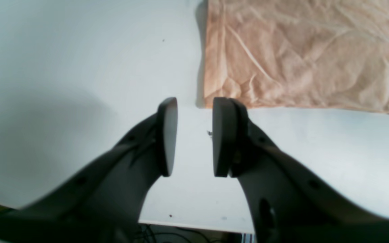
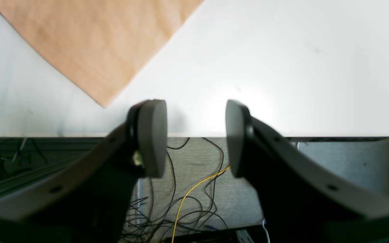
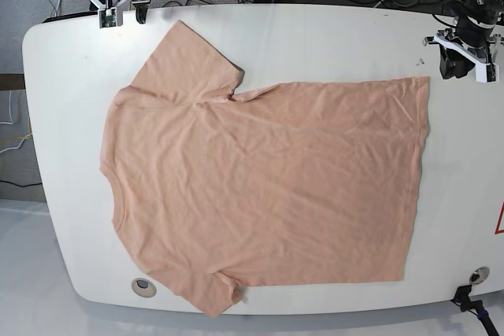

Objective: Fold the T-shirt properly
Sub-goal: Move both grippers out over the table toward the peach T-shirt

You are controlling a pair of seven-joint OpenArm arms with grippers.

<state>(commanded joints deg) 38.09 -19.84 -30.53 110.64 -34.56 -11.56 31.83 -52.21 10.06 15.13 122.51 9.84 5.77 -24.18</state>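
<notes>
The peach T-shirt (image 3: 268, 186) lies spread flat on the white table (image 3: 331, 29), neckline to the left and hem to the right. My left gripper (image 3: 463, 68) hovers open and empty just off the far hem corner. In the left wrist view that gripper (image 1: 194, 135) has its jaws apart, and the shirt's corner (image 1: 302, 57) lies just beyond the right fingertip (image 1: 223, 135). My right gripper (image 3: 122, 12) is open and empty at the table's far edge, near the far sleeve. In the right wrist view the gripper (image 2: 196, 138) is over the table edge, with the sleeve tip (image 2: 93, 44) ahead and to the left.
Two round grommets sit near the front edge, one on the left (image 3: 142, 286) and one on the right (image 3: 474, 275). Cables (image 2: 187, 189) hang beyond the far edge of the table. A red mark (image 3: 499, 218) shows at the right edge.
</notes>
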